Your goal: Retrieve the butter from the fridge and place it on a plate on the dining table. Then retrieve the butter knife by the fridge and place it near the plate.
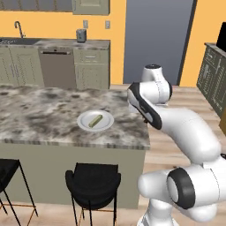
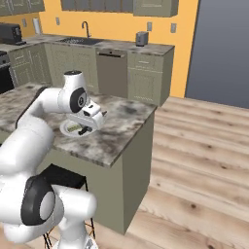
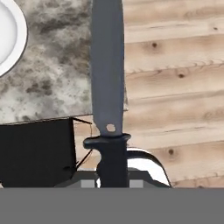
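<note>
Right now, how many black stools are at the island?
2: one stool below the plate, another stool at the left edge, cut off. More may be hidden.

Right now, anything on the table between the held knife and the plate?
Nothing: in the hand view only bare marble of the dining table separates the butter knife, clamped in the tool, from the plate.

The tabletop (image 1: 44,117) looks like mottled polished marble; the butter knife (image 3: 107,78) is matt dark metal; the floor (image 3: 175,87) is knotty wood planking.
</note>
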Tool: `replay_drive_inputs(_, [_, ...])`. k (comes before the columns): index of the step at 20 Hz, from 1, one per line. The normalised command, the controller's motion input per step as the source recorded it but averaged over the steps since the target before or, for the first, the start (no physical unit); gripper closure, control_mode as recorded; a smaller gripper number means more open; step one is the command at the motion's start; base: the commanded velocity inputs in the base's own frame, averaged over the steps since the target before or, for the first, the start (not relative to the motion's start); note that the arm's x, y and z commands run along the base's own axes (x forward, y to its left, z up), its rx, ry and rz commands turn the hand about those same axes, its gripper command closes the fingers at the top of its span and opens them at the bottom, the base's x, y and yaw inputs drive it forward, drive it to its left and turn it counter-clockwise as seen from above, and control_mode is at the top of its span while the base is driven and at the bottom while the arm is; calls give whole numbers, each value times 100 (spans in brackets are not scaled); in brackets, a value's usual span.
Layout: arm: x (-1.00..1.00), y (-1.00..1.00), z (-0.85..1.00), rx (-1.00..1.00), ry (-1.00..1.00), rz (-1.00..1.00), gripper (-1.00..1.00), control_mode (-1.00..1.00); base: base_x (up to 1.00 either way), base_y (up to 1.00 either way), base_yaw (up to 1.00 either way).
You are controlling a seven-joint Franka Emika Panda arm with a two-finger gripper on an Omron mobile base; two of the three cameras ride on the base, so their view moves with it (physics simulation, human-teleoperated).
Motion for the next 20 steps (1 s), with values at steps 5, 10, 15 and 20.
replay_drive_inputs(5, [52, 17, -45, 0, 0, -6, 100, -100, 0, 0, 0])
replay_drive_inputs(10, [54, -11, -38, 0, -1, 0, 100, -100, 0, 0, 0])
replay_drive_inputs(15, [63, -1, -46, 3, -5, 0, 100, -100, 0, 0, 0])
replay_drive_inputs(20, [58, 0, -37, 3, -1, 5, 100, -100, 0, 0, 0])
